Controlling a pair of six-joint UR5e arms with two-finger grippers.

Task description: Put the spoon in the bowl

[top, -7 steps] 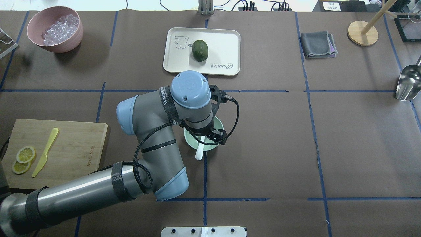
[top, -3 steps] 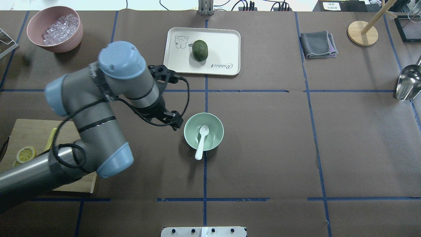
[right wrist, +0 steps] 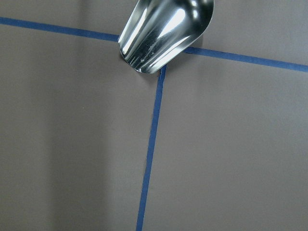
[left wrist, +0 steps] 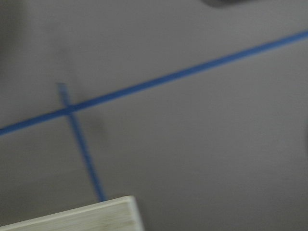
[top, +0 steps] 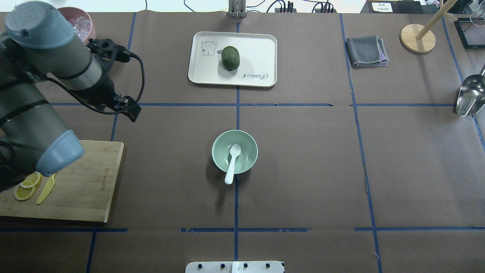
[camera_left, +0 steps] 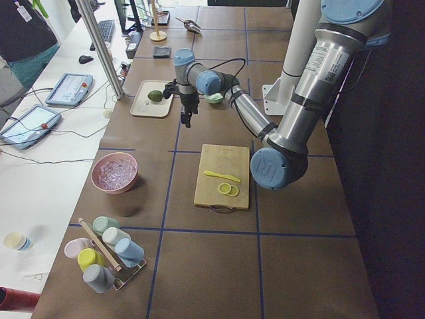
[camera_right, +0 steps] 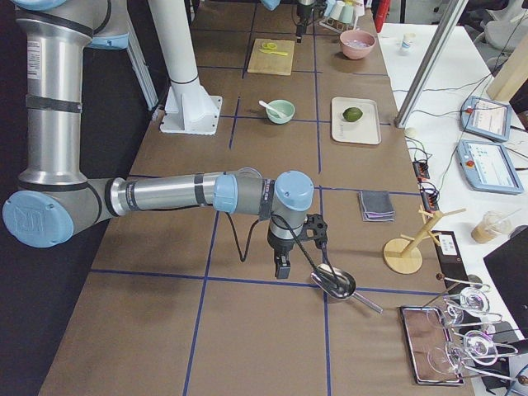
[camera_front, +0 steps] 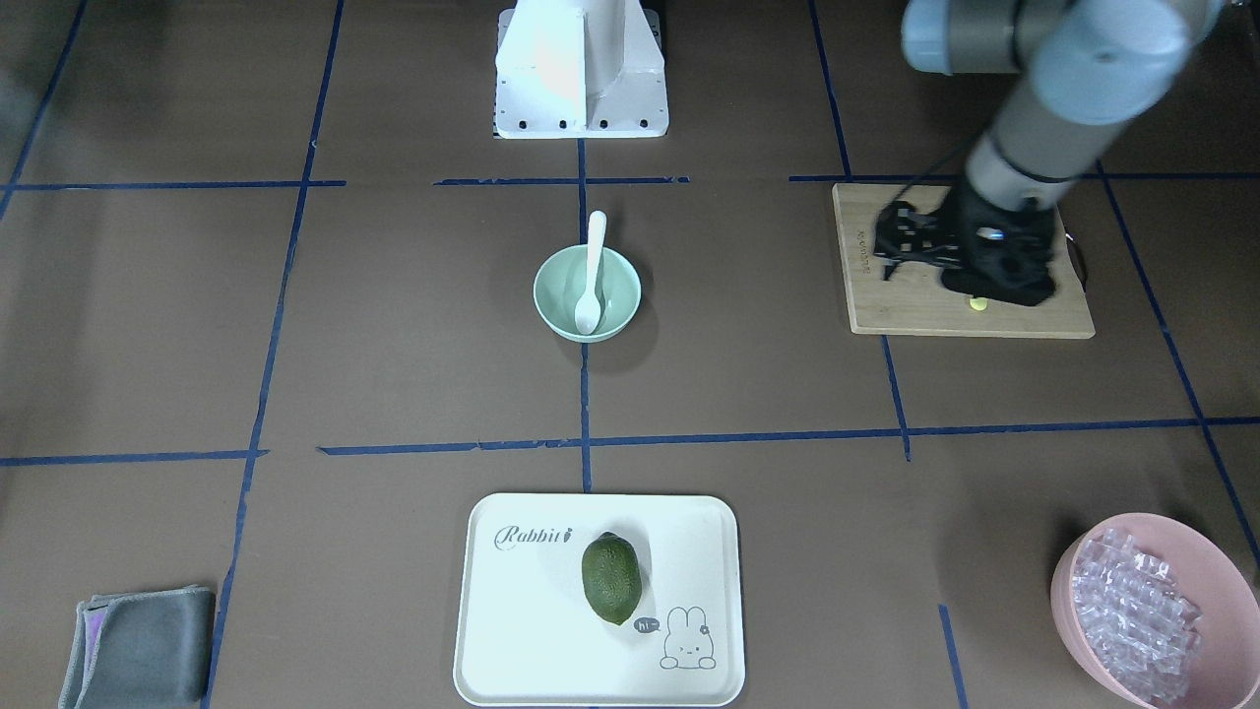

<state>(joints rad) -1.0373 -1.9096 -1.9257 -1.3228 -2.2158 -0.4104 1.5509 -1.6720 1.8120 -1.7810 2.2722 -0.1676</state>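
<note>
Your left gripper [top: 130, 110] has swung off toward the worktop's left edge; it is empty, as is the right gripper [camera_right: 281, 267], but I cannot tell whether either is open or closed. The spoon [top: 232, 163] sits in the mint-green bowl [top: 218, 149], well apart from every edge. Its handle overhangs the rim, so a knock could tip it out.

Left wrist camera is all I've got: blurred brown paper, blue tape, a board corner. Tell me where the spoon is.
Observer: The spoon lies in the mint bowl, scoop inside, handle propped over the rim on the robot's side.
Operator: Give me my gripper's place relative to that bowl.
Observer: The left gripper hangs well apart from it, to the robot's left, near the cutting board; nothing touches the spoon.
</note>
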